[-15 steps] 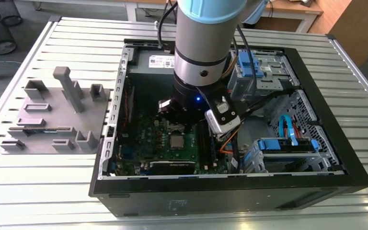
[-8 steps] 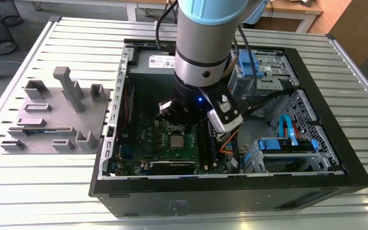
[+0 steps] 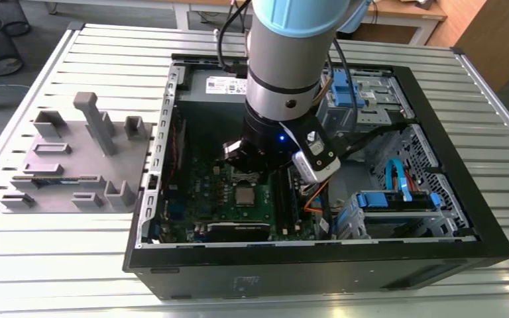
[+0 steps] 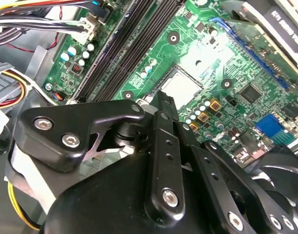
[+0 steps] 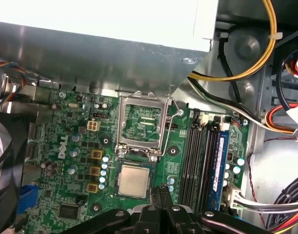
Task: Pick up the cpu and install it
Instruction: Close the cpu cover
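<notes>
Hanging inside the open case point(image 3: 325, 275) on the slatted table point(image 3: 60, 278), low over the green board point(image 5: 178, 146). Seeing the cpu point(image 5: 134, 180) lying flat in its socket, metal top up, just beside the hinge end of the frame point(image 5: 141, 124). Holding the hand point(image 5: 161, 196) pinched together, gripping nothing, tips poised above and beside the cpu, on the side toward the memory slots. Showing the frame flipped open, with memory slots point(image 5: 202, 156) running alongside the frame.
</notes>
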